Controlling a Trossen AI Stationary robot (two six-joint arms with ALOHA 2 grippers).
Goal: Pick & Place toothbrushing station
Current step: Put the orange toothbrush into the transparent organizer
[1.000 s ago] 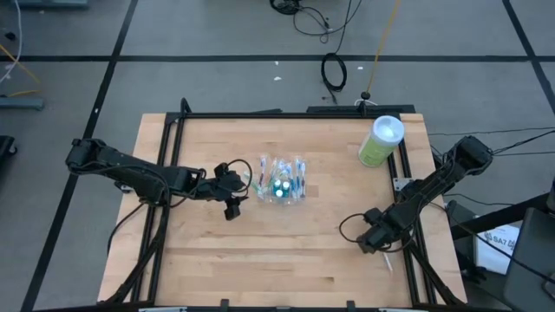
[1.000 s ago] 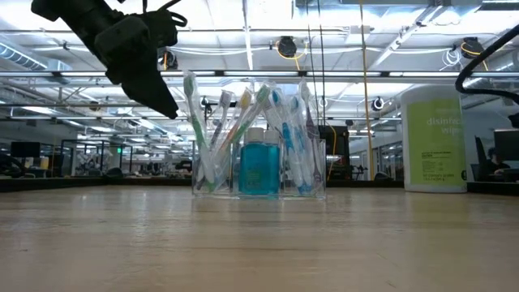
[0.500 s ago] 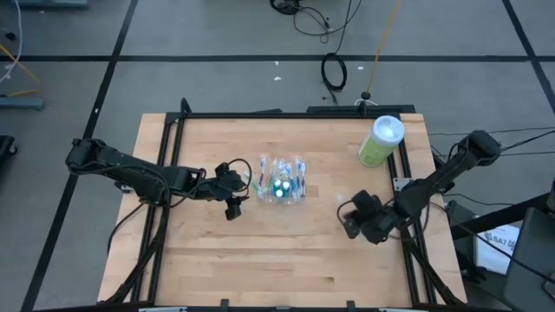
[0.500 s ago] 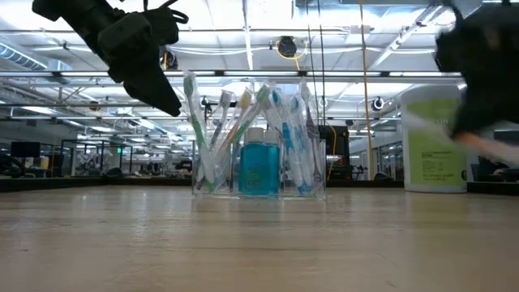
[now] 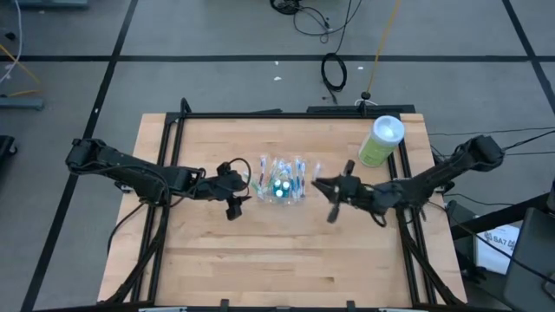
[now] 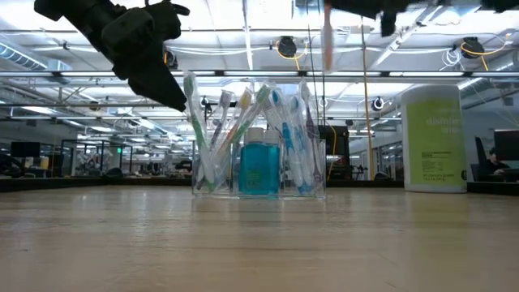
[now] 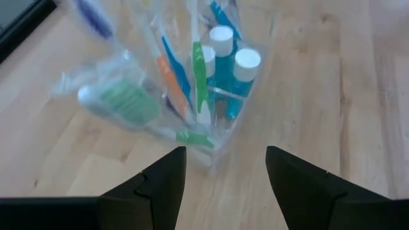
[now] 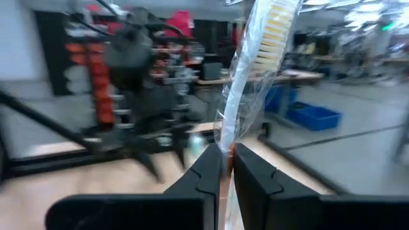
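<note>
Toothbrushing station: clear plastic cup (image 5: pixel 279 184) stands mid-table, slightly toward the far edge, packed with toothbrushes (image 6: pixel 212 134), blue, green, white and orange, standing and leaning. Teal bottles with white caps (image 7: pixel 241 67) sit inside the cup among them.

Writing: green canister (image 6: pixel 434 138) at the far right of the table has pale print reading roughly "disinfect... wipes", the rest too faint. No other legible label.

Surface: light wood-plank table (image 5: pixel 260 260) in a black frame, on a grey floor with dark tape lines and loose cables. The low view looks into a large workshop hall with ceiling light strips, desks and monitors, all distant.

Left gripper (image 7: pixel 223 172) hovers just beside the cup on its left, fingers spread, nothing between them; apart from the cup. In the low view it shows as a dark mass above the brush heads.

Right gripper (image 8: pixel 225 167) hangs above the table to the right of the cup, near but not touching, fingers pressed on a wrapped toothbrush (image 8: pixel 259 51) with pale yellow bristles, held upright in clear film. In the low view this brush is a blurred pale streak at the top; the gripper is cut off there. The wrist view background is motion-blurred.
</note>
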